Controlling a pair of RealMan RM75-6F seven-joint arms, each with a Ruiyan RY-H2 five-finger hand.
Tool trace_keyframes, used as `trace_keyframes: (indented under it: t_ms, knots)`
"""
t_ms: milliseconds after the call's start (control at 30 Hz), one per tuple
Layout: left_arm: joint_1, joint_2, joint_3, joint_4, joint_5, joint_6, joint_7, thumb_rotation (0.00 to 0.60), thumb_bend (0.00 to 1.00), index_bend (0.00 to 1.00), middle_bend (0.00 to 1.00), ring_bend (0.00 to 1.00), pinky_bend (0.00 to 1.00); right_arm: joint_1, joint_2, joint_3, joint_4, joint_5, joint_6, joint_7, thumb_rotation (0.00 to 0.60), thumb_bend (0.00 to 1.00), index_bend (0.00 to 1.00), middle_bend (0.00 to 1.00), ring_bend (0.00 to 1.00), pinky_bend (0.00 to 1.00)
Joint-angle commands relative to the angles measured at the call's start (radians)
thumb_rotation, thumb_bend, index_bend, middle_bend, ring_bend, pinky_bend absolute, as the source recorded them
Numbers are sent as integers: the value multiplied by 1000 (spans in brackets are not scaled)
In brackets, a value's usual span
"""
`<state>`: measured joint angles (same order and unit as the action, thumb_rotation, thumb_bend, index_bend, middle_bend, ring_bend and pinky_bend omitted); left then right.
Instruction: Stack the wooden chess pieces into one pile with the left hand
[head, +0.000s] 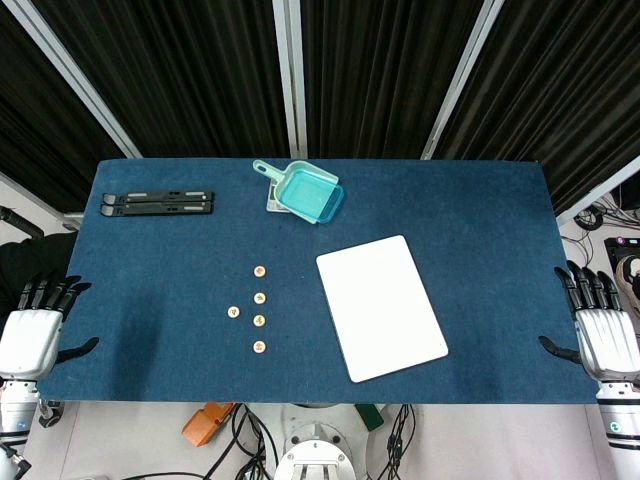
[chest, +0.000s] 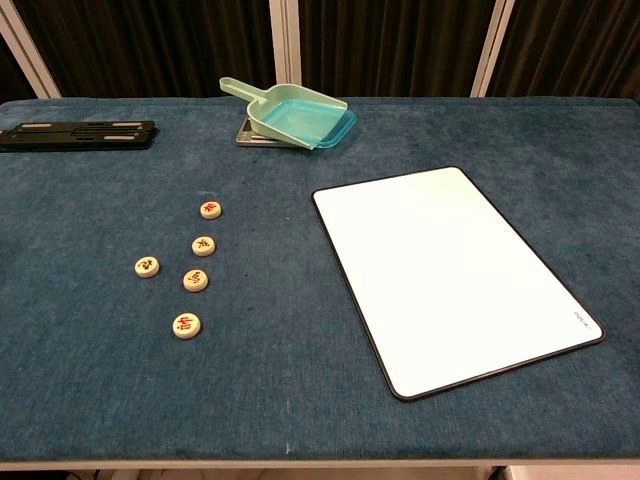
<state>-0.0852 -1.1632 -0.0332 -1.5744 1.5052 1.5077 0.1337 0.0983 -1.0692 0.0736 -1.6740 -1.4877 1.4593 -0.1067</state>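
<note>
Chess pieces (chest: 190, 266), five wooden discs, lay unstacked and apart on the tabletop (head: 150, 290) left of centre, their red or black marks too small to read. The left hand (head: 35, 325) hung off the left edge, fingers spread, holding nothing; the right hand (head: 603, 330) did likewise off the right edge. Neither showed in the chest view. A white board (chest: 450, 270) lay right of the pieces.
</note>
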Motion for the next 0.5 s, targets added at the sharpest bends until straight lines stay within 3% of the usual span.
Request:
trace_keyframes:
  t_ms: [33,267,500]
  knots:
    - [-3,-7,4,5,0,-10,-3,600,67,213,152,43,1,3,-2,-1,1,1,-6,-1,600,191,0,45,0,37]
    - [-43,-26,-1,-19,21,-55,16,600,85,213,152,43,1,4,6,6,-1,3,1,-1,600,190,0,45,0,37]
    - [-179,-72,-33,-41,53,-211,17,600,232,268,152,43,1,-2,25,19,-13,-5,33,1,600,191,0,45,0,37]
